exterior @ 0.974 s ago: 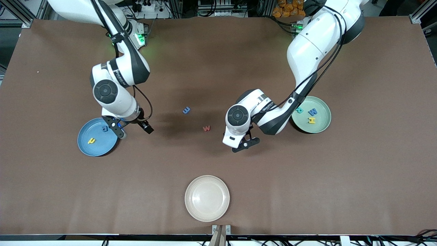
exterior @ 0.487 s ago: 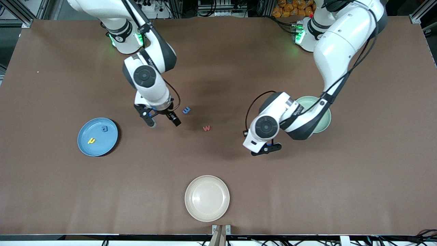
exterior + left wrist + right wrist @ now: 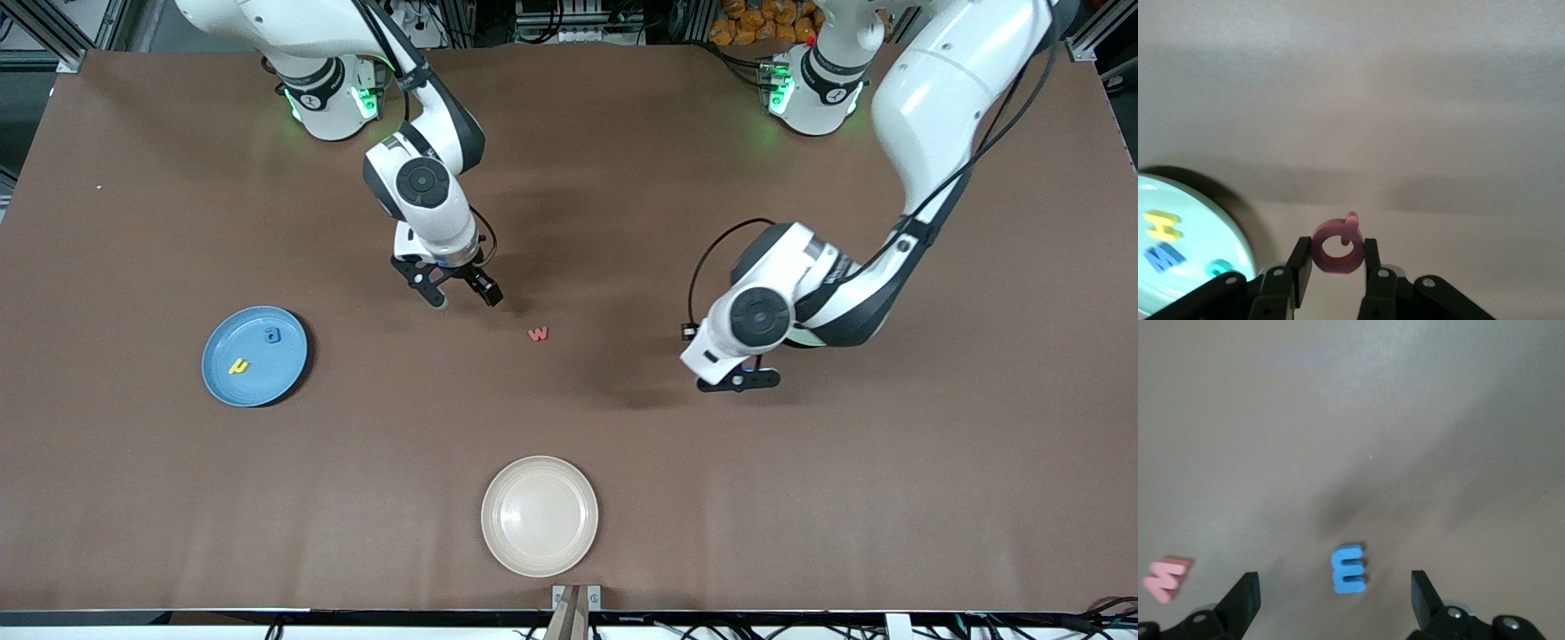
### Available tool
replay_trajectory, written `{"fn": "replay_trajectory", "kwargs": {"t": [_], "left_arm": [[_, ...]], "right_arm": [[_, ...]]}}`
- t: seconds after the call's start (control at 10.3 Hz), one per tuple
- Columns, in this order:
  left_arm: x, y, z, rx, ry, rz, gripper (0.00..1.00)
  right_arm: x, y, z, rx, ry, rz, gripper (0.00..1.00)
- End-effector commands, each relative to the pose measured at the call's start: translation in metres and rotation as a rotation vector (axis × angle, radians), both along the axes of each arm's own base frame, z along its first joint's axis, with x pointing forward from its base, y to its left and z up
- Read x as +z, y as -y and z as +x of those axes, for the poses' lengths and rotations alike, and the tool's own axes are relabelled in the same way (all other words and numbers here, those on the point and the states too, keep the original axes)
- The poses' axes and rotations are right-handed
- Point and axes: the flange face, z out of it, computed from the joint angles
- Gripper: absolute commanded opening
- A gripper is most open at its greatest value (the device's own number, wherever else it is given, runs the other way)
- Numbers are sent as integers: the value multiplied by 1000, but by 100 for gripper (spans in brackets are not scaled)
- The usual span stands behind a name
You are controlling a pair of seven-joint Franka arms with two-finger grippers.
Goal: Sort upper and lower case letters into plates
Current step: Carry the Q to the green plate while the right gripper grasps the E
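1. Letters are waiting in the blue plate (image 3: pixel 255 356), toward the right arm's end of the table (image 3: pixel 133 498): a blue one (image 3: pixel 271 335) and a yellow one (image 3: pixel 237 365).
2. Right hand (image 3: pixel 462 292) is hovering with its fingers spread wide over a blue E (image 3: pixel 1349 569), which the front view hides beneath it. The E is lying squarely between the fingers, so a skewed descent could push it aside rather than catch it.
3. Red w (image 3: pixel 537 334) is lying alone on the table, just nearer the camera than that hand; a careless sweep could knock it.
4. White plate (image 3: pixel 540 516) is sitting near the camera edge, well apart from both arms and blocking nothing.
5. Left hand (image 3: pixel 740 380) is pinching a pink letter (image 3: pixel 1336 246) by its edges above bare table. The grip looks narrow, so the letter might twist or slip.
6. Green plate (image 3: pixel 1238 233) is sitting beside that hand, mostly hidden under the left arm in the front view, holding yellow, blue and teal letters.
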Motion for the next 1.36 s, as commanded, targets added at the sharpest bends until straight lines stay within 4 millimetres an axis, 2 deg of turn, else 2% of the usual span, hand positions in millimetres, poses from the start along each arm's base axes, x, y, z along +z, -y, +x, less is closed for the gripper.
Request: {"fn": "replay_trajectory", "kwargs": {"t": [0.0, 0.1, 0.39, 0.58, 0.88, 0.97, 1.07, 1.17, 1.27], "left_arm": [[0, -58, -29, -90, 25, -8, 0], [-3, -72, -37, -115, 19, -6, 0], [-12, -132, -60, -165, 10, -34, 0], [-18, -139, -79, -162, 19, -71, 0], [-30, -139, -89, -146, 46, -96, 0], [-34, -138, -94, -145, 47, -101, 0], [-38, -141, -98, -142, 45, -104, 0], [-37, -146, -100, -135, 44, -96, 0], [-38, -145, -100, -136, 46, -99, 10]], "right_arm": [[-21, -11, -11, -5, 28, 25, 100], [-33, -15, -14, -2, 34, 30, 100], [-53, -13, -20, 29, 17, -4, 100], [-53, -13, -20, 29, 17, -4, 100], [-52, -10, -17, 22, 20, -5, 100], [-51, -9, -16, 19, 22, -5, 66], [-48, -10, -15, 14, 25, -2, 10], [-47, -9, -14, -2, 28, -1, 0], [-45, -9, -13, -3, 30, -1, 0]]}}
